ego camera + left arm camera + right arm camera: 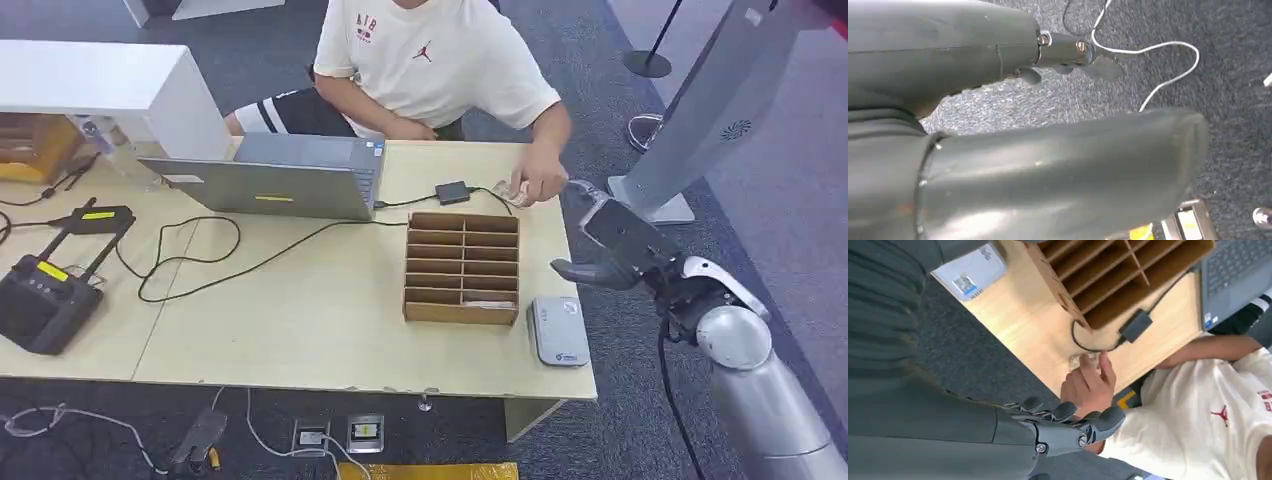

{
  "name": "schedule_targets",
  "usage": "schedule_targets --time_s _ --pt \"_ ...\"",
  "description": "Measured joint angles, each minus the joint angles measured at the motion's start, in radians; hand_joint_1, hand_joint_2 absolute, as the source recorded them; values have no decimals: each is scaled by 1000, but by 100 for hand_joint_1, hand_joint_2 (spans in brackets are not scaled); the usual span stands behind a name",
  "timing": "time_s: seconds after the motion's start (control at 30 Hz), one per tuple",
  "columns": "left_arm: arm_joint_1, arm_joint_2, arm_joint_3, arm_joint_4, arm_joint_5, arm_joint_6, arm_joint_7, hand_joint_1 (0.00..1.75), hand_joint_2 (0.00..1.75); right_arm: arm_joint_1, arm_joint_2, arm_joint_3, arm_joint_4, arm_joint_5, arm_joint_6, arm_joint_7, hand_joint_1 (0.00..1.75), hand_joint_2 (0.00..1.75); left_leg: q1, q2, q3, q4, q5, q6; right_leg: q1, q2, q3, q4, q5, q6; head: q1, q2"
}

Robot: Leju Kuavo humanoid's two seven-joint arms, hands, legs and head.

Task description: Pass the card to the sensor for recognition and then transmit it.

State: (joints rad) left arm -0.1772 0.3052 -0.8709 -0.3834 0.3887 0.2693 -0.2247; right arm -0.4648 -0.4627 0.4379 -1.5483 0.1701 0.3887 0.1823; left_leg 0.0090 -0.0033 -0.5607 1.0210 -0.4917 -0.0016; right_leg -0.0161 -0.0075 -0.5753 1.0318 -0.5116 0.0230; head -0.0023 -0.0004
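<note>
Two hands concern us: our right hand (612, 243) hovers off the table's (330, 320) far right corner, fingers apart, holding nothing. Our left hand (998, 150) hangs over carpet with fingers straight, apparently empty, though the view is poor. A person's hand (540, 183) presses what may be the card (1087, 359) onto the tabletop, beside the black adapter (452, 192) and behind the wooden organizer (462, 268). A grey sensor (558, 331) lies right of the organizer.
</note>
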Motion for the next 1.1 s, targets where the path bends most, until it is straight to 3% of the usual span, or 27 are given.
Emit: schedule_targets --time_s 0.13,0.27,0.4,0.57,0.7,1.1 --pt "10 -12 9 4 10 25 -14 0 0 87 -24 12 -110 53 -40 18 0 175 1 0 0 0 -1 -1 0 1 0 0 0 -1 1 0" --pt "14 -20 16 10 15 26 -14 0 0 151 -28 29 -142 136 -127 -52 0 175 1 1 0 0 -1 -1 0 2 0 0 -1 -1 0 0" --pt "14 -27 19 15 20 23 -13 0 0 193 -32 47 -146 202 -159 -63 0 175 1 0 0 0 -1 -1 0 2 0 0 -1 -1 0 0" --pt "10 -28 24 18 13 8 16 0 0 204 -53 89 -150 537 -218 -22 0 175 1 1 0 0 -1 -1 0 2 0 0 0 -1 0 0" --pt "9 -28 26 18 9 6 21 0 0 204 -65 124 -146 689 -246 -32 0 175 1 0 0 0 -1 -1 1 2 0 0 -1 -1 0 0" --pt "-9 -29 32 22 -5 -23 37 0 0 171 -44 200 -63 787 -235 -81 0 175 1 0 0 0 -1 -1 0 2 0 0 0 -1 1 0"
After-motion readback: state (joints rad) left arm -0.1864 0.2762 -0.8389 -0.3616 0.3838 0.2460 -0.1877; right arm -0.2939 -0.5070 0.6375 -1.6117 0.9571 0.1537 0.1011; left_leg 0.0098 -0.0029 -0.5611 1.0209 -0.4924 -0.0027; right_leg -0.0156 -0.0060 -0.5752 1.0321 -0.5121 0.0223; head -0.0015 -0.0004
